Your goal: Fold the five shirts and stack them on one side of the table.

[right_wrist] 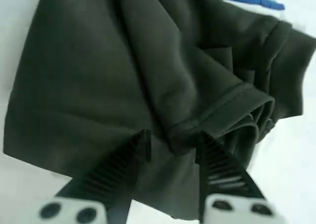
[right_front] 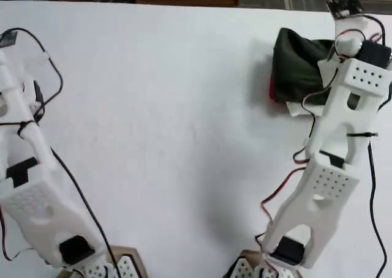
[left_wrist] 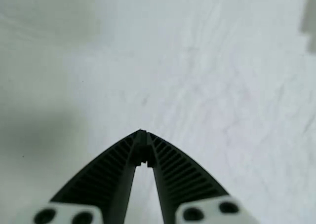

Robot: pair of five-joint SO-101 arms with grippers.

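Right wrist view: right fingers (right_wrist: 118, 177) spread astride soft, limp dark shirt (right_wrist: 94, 71) at two o'clock, bunched hem (right_wrist: 232, 103) likely surest pinch; left fingers (left_wrist: 111, 177) pressed together above worktop (left_wrist: 197, 61).

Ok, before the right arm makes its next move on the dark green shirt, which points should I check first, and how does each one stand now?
1. Right claw open: ok, its fingers stand apart over the dark green shirt.
2. Cloth between the fingers: ok, a hemmed fold lies in the gap.
3. Left claw out of the way: ok, shut over bare table, well apart from that shirt.
4. Top shirt lying flat: not ok, loose creases at one edge.
5. Five shirts stacked: cannot tell; a red edge and a white edge show beneath the green one.
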